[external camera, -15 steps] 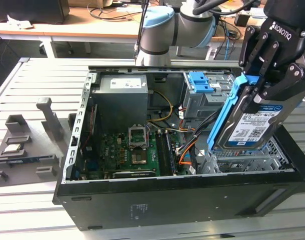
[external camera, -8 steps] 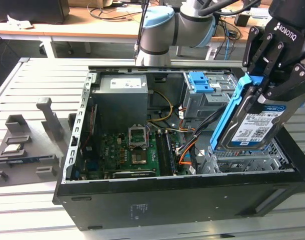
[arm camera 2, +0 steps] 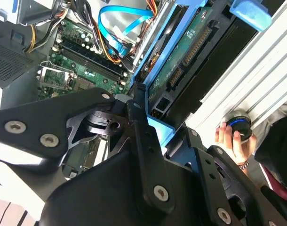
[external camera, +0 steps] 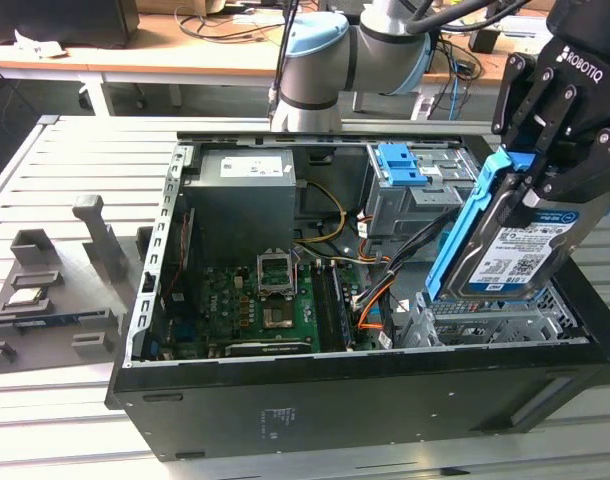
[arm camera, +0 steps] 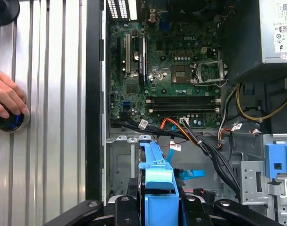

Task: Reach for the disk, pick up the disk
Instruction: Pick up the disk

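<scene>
The disk [external camera: 513,252] is a grey hard drive with a white-and-blue label and bright blue side rails. It hangs tilted above the open computer case's corner at the exterior view's right. My gripper [external camera: 545,178] is shut on its upper end, one black finger on each flat face. In the second wrist view the disk's green circuit-board underside [arm camera 2: 181,56] runs away from the gripper [arm camera 2: 164,134]. In the first wrist view the disk shows edge-on as a blue rail [arm camera: 157,176] between the fingers [arm camera: 129,200].
The open black computer case [external camera: 285,395] holds a green motherboard [external camera: 265,300], a grey power supply [external camera: 243,200], loose cables, and a metal drive cage with a blue latch [external camera: 400,165]. A grey fixture [external camera: 45,295] lies at the exterior view's left. A person's hand [arm camera: 7,101] rests on a round button on the slatted table.
</scene>
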### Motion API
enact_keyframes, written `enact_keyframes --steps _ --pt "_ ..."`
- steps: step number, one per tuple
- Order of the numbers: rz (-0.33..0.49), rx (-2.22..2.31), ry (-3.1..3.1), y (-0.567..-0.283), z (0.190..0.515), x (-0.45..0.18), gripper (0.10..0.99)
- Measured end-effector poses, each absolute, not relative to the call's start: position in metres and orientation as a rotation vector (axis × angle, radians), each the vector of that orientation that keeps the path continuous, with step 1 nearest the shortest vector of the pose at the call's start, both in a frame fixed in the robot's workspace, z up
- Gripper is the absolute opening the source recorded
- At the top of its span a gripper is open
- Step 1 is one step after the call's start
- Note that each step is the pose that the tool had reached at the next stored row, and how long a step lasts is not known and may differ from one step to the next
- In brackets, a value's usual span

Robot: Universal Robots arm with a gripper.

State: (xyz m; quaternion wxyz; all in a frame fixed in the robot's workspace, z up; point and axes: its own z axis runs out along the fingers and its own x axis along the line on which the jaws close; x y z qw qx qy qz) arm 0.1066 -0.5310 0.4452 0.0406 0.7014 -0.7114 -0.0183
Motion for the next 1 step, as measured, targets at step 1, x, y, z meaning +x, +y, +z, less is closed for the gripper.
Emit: enact_keyframes --steps 1 --pt "-0.056 2.148 -2.179 -0.5310 0.4452 0.1067 0.369"
